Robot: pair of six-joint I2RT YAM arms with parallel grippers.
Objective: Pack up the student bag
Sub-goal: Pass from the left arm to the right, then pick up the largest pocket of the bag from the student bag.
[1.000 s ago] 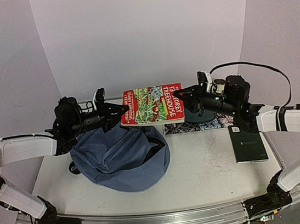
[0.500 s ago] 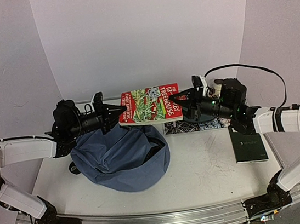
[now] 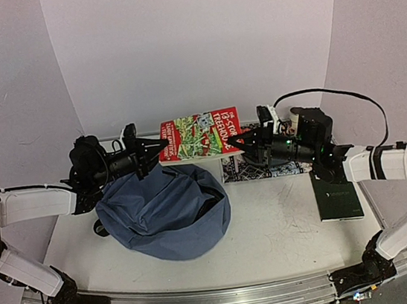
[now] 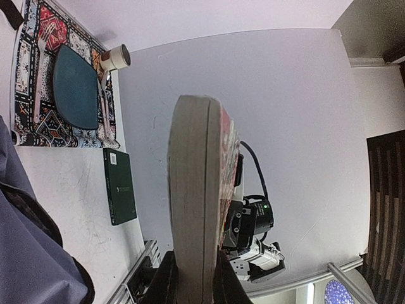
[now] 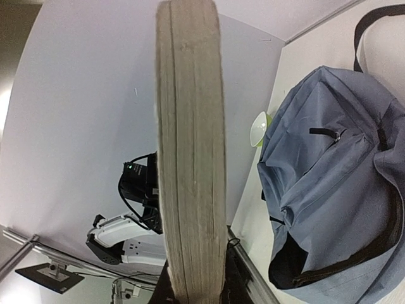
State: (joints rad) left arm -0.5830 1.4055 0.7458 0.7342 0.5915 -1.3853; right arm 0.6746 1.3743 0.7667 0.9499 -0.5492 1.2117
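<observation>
Shows a thick paperback book with a red and green illustrated cover (image 3: 197, 135) lifted clear of the white table (image 3: 280, 224) and carried by both arms at once. Clenches the left claw (image 3: 156, 155) on the book's left edge and the right claw (image 3: 237, 144) on its right edge; in each wrist view, dark fingers press against the front and back covers, with the pale page block running straight out between them. Probably takes two grips because so wide and heavy a book could sag or twist if held by one corner. Turns the cover toward the overhead camera. Places the large, soft slate-blue fabric student bag (image 3: 163, 213) directly below the left claw and down and to the left of the right claw, slumped on the table, its dark opening on the side nearer the right claw, just under the book. Holds the book up above the back edge of the bag. Leaves other things lying on the table: a slim dark green notebook (image 3: 337, 194) below and outward of the right claw, and a patterned black, red and white mat (image 3: 254, 169) just under the right claw, bearing a flat dark teal plate (image 4: 74, 88).
</observation>
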